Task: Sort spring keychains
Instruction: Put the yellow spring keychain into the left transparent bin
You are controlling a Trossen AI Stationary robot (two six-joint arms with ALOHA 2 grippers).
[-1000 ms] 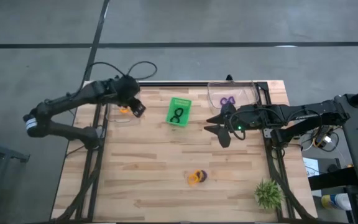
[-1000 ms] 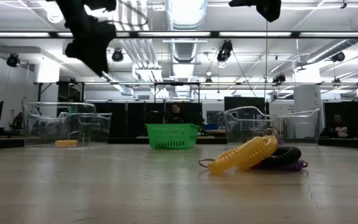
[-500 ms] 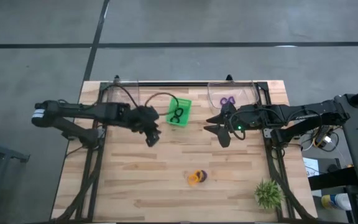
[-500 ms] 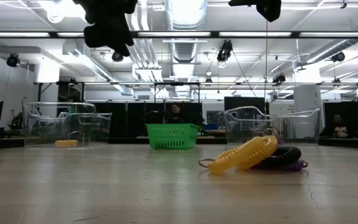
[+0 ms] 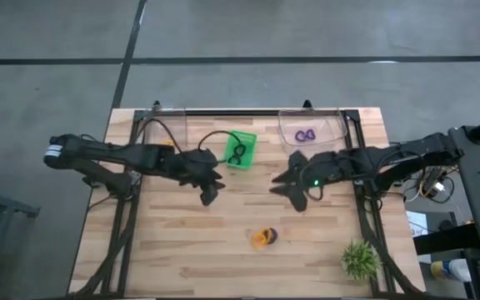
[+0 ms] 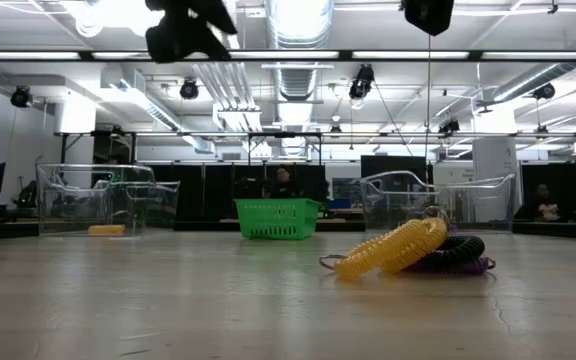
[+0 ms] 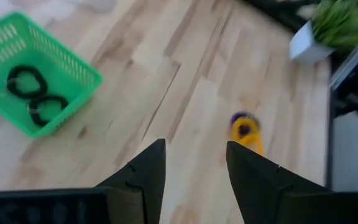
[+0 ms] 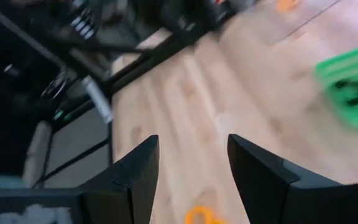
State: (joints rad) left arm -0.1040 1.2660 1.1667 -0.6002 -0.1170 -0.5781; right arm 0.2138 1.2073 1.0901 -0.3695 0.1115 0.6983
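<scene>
High view: left gripper (image 5: pixel 210 191), jaws parted and empty, has swung from the far-left bin toward mid-table; spring keychains (image 5: pixel 263 237) lie off to one side, untouched. Right gripper (image 5: pixel 294 185) likewise spread, unladen.

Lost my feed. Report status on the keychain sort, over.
Left gripper open, empty, above mid-table. Right gripper open, empty, nearby. Unsorted keychain pile on the table, nothing blocking it. Black keychains in green basket.

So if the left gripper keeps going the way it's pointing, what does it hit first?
Probably the bare table; the left gripper, open and empty, points across mid-table, with the pile of spring keychains off to one side. Depth is uncertain.
</scene>
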